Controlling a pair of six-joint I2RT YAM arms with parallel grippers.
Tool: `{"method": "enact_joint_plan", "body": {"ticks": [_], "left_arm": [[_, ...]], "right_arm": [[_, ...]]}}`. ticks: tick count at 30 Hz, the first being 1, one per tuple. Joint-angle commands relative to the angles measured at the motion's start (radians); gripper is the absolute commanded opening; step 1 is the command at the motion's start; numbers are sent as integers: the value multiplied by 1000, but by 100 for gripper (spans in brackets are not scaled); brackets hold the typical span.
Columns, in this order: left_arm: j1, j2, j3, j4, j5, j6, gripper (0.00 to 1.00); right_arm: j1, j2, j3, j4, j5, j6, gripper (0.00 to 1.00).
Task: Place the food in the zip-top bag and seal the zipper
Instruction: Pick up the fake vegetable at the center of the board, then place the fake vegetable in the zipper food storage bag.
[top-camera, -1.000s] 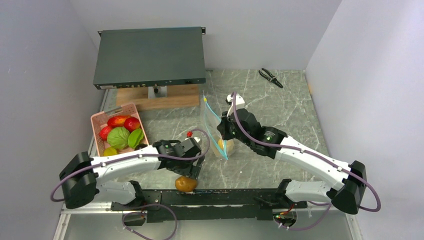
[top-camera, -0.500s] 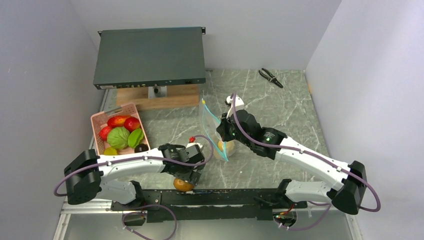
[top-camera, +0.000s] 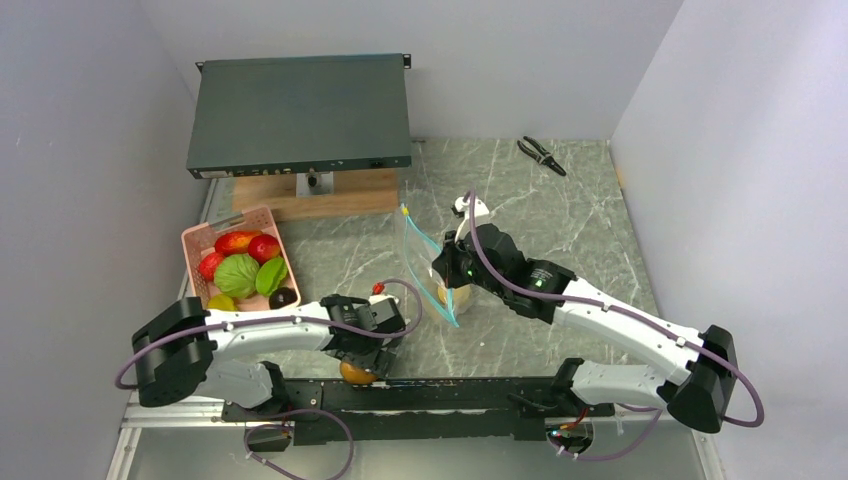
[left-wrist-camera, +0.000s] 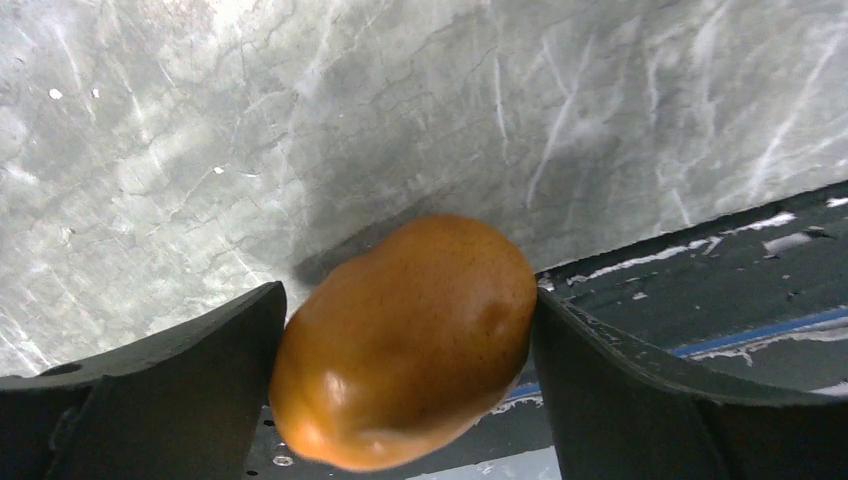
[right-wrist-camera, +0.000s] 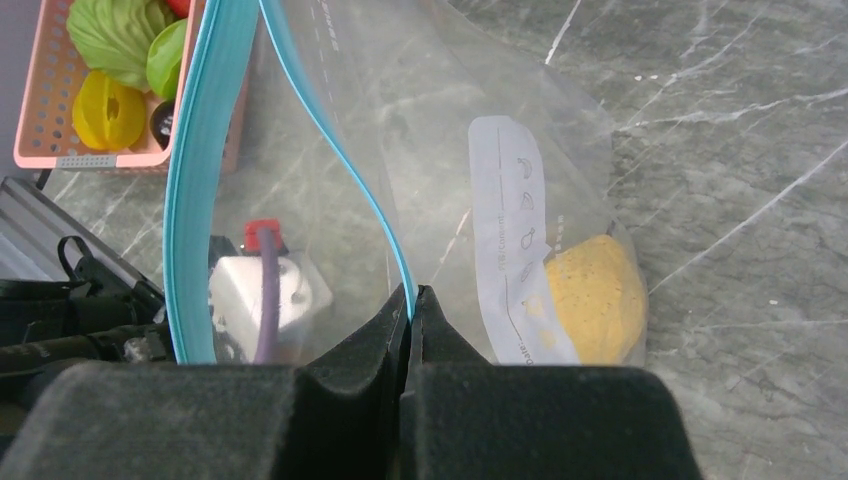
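Observation:
An orange-brown piece of food lies on the table at the near edge, next to the black rail. My left gripper is lowered over it, open wide, one finger close against each side; from above the gripper covers part of it. My right gripper is shut on one lip of the teal zipper, holding the clear zip-top bag upright with its mouth open. A yellow food sits in the bag's bottom. More food, green and red, fills the pink basket.
A dark flat metal box on a wooden block stands at the back. Black pliers lie at the back right. A black rail runs along the near table edge. Grey walls close in left and right.
My left gripper has moved down and toward the near edge until its fingers flank the orange-brown food. The right gripper and the bag have barely moved.

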Motion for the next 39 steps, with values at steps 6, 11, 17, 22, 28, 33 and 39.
{"method": "enact_joint_plan", "body": {"ticks": [6, 11, 17, 22, 28, 33, 39], "left_arm": [[-14, 27, 56, -41, -68, -38, 58], [-17, -86, 114, -104, -135, -55, 37], [-15, -312, 176, -113, -183, -47, 14], [-13, -479, 233, 28, -157, -10, 5], [-11, -553, 284, 279, -116, -5, 0], [6, -472, 343, 359, -179, 20, 0], [83, -410, 285, 457, -139, 22, 0]], "right_arm": [[-2, -27, -13, 45, -29, 3, 0], [-2, -19, -9, 52, -57, 18, 0], [0, 23, 2, 56, -92, 22, 0], [4, 45, -10, 84, -119, 25, 0], [33, 79, 6, 73, -106, 18, 0], [54, 62, 8, 77, -96, 44, 0], [55, 25, -2, 92, -105, 94, 0]]}}
